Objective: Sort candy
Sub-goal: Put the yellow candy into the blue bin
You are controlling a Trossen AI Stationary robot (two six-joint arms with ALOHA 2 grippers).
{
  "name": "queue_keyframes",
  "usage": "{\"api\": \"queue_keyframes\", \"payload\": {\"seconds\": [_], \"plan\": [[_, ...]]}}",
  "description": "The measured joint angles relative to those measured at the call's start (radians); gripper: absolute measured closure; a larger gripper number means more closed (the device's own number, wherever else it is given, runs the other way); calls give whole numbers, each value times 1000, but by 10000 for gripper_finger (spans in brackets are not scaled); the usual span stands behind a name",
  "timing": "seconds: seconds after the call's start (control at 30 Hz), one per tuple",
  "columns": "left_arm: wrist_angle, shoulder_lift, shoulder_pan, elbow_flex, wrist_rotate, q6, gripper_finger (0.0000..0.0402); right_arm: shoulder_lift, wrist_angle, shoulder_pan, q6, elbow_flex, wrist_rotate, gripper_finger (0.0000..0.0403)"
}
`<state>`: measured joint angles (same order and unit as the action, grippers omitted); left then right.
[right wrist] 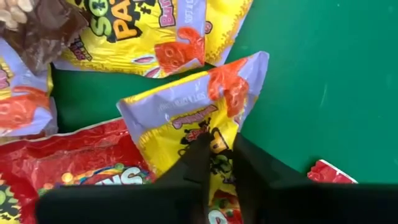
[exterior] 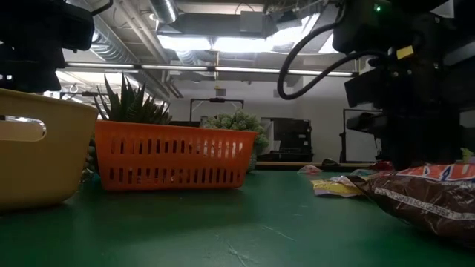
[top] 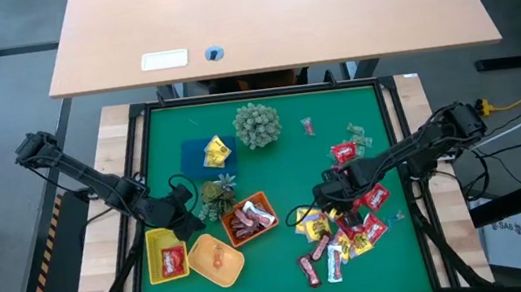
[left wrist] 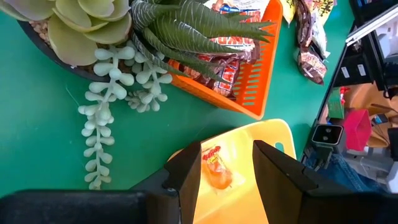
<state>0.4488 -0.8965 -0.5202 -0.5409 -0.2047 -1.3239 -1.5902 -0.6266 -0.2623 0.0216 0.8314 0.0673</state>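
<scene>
At lower left the left hand point(top: 188, 223), fingers apart, hovers by the round yellow plastic tray point(top: 217, 261), while at lower right the right hand point(top: 331, 197) is clamped on a glossy yellow-and-purple candy packet point(right wrist: 193, 118) atop the heap of red, yellow and brown wrapped candy point(top: 345, 233).

in my right wrist view my own fingers point(right wrist: 219, 163) cover the middle of a yellow packet point(right wrist: 186, 118), so its print is half lost, and the red packet point(right wrist: 81, 168) beside it runs off the edge. from above, my right gripper point(top: 333, 195) hides part of the candy pile point(top: 343, 236). in the low view a brown bag point(exterior: 427, 196) is cut off, and the orange tray point(exterior: 174, 156) perhaps hides its contents.
</scene>
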Motion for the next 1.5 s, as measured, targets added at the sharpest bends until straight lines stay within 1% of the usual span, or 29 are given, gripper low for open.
{"api": "queue_keyframes", "payload": {"seconds": [0.1, 0.17, 0.33, 0.43, 0.53, 0.63, 0.77, 0.8, 0.87, 0.97, 1.07, 1.13, 1.27, 1.3, 1.4, 1.5], "plan": [[0, 0, 0, 0, 0, 0, 271, 0, -8, 0, 0, 8, 0, 389], [-1, 0, 0, 0, 0, 0, 271, -1, -18, 0, 0, 27, 4, 395], [-1, 0, 0, 0, 0, 0, 271, -2, -58, 0, -3, 115, 8, 377], [-2, 0, 0, 0, -4, 0, 271, -2, -63, 1, -31, 179, 7, 373], [-2, 0, 0, 0, -16, 0, 271, -2, -61, 1, -95, 244, -42, 372], [-3, 0, 0, 0, -19, 0, 271, -2, -16, 1, -187, 300, -133, 371], [-19, 0, 0, 0, -26, 0, 271, -2, 141, 2, -371, 345, -268, 371], [-26, 0, 0, 0, -32, 0, 271, -2, 203, 7, -424, 348, -289, 371], [-36, 0, 0, 0, -53, 1, 271, -2, 335, 21, -524, 349, -293, 371], [-69, 0, 0, 0, -80, 42, 271, -3, 529, 64, -608, 349, -248, 371], [-113, 0, 0, 0, -115, 113, 271, -15, 694, 123, -623, 349, -199, 371], [-152, 0, 0, 0, -160, 172, 271, -36, 795, 165, -624, 349, -157, 371], [-239, 0, 0, 0, -278, 331, 271, -89, 939, 246, -599, 349, -82, 371], [-259, 0, 0, 0, -311, 375, 271, -102, 950, 265, -596, 349, -70, 371], [-330, 0, 0, 0, -396, 518, 271, -150, 994, 305, -593, 349, -56, 371], [-403, 0, 1, 0, -451, 657, 271, -191, 1028, 337, -593, 349, -56, 371]]}}
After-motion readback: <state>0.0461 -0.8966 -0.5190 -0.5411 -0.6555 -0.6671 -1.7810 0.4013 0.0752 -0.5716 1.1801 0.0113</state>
